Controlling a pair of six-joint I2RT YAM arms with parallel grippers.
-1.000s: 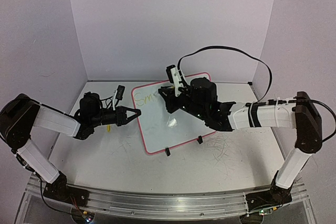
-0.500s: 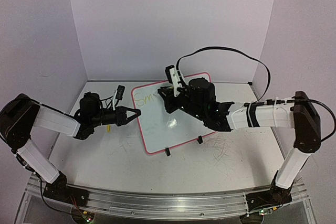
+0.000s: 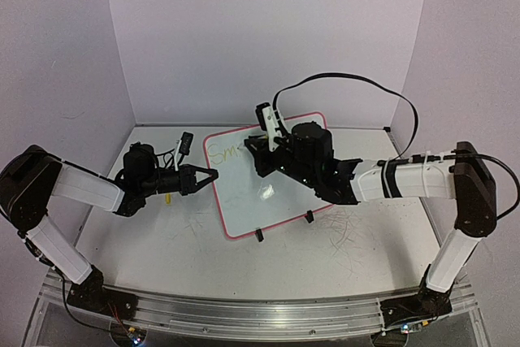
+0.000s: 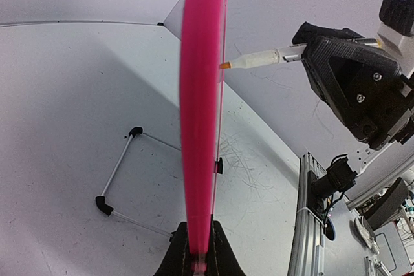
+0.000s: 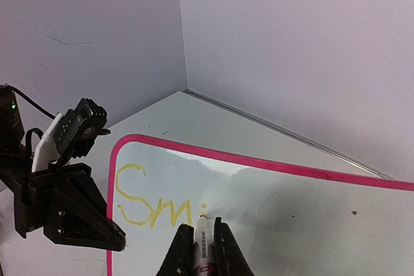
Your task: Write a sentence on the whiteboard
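**Mid-worktop: whiteboard braced at its edge, marker at its face**

Near the middle of the worktop [image 3: 162,241], the whiteboard [image 3: 268,201] sits between the two arms, with its two black clip feet [image 3: 259,235] on the near side. The left hand [image 4: 197,250] is pressed together on the board's pink frame at the left edge. The right hand [image 5: 199,247] pinches a marker [image 5: 202,236], and the tip seems to touch the glossy face just after the yellow-green letters. So far the sentence [image 5: 152,205] reads "Sm" plus the start of a further stroke, so most of the writing looks undone.

The board looks light, thin and stiff, and its writing face is slick. It would likely slide or tip under pen pressure unless held. The frame edge is the sensible place to grip, since it is clear of the writing area and gives the fingers a rim to bite on. The ink is faint and probably smears if brushed. A light wire stand [image 4: 123,172] lies on the worktop behind the board.
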